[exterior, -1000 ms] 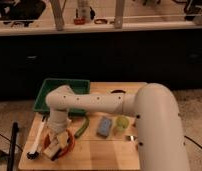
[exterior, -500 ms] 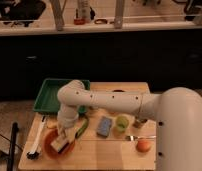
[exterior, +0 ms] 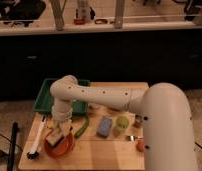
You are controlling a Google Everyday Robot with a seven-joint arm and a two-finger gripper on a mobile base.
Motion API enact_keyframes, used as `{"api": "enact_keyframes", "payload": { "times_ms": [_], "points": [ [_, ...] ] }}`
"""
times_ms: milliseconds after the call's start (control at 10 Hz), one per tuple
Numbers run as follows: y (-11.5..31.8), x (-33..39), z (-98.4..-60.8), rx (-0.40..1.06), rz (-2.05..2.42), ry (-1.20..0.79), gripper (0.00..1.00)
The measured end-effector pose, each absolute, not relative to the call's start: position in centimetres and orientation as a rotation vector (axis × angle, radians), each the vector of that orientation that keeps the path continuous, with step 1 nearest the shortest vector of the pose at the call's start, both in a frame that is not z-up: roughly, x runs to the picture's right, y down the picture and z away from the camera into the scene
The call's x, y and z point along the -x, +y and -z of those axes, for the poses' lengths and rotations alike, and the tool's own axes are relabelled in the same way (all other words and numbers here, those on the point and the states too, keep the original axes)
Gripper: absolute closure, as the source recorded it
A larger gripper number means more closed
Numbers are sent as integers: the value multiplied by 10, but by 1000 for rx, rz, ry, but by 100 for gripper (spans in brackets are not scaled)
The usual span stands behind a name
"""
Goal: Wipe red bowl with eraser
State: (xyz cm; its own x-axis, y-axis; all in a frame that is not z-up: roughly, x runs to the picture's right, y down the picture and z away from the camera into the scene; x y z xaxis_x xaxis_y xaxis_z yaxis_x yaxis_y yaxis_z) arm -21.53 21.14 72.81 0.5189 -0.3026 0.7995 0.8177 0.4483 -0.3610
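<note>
The red bowl [exterior: 61,147] sits at the front left of the wooden table [exterior: 104,157]. My gripper [exterior: 58,131] hangs at the end of the white arm directly over the bowl. A pale tan block, the eraser [exterior: 56,140], is held in the gripper above the bowl. The gripper covers the bowl's back part.
A green tray [exterior: 48,96] lies behind the bowl. A white-handled brush [exterior: 36,140] lies left of the bowl. A green curved object [exterior: 82,128], a blue sponge [exterior: 105,126], a yellow-green cup [exterior: 122,123], a small orange ball [exterior: 140,145] and a small metal piece [exterior: 131,137] lie to the right.
The arm has swung and lifted at the elbow, uncovering the right side of the table. The gripper with the eraser has stayed over the bowl, shifting slightly.
</note>
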Motion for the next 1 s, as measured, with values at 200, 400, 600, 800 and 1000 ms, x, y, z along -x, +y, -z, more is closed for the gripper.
{"api": "enact_keyframes", "payload": {
  "times_ms": [200,400,600,800,1000],
  "points": [
    [222,225,-730,852,810,-746,100],
    [236,230,-722,863,839,-764,100],
    [244,223,-711,859,838,-771,100],
    [245,201,-703,851,816,-760,100],
    [240,179,-700,830,785,-748,100]
  ]
}}
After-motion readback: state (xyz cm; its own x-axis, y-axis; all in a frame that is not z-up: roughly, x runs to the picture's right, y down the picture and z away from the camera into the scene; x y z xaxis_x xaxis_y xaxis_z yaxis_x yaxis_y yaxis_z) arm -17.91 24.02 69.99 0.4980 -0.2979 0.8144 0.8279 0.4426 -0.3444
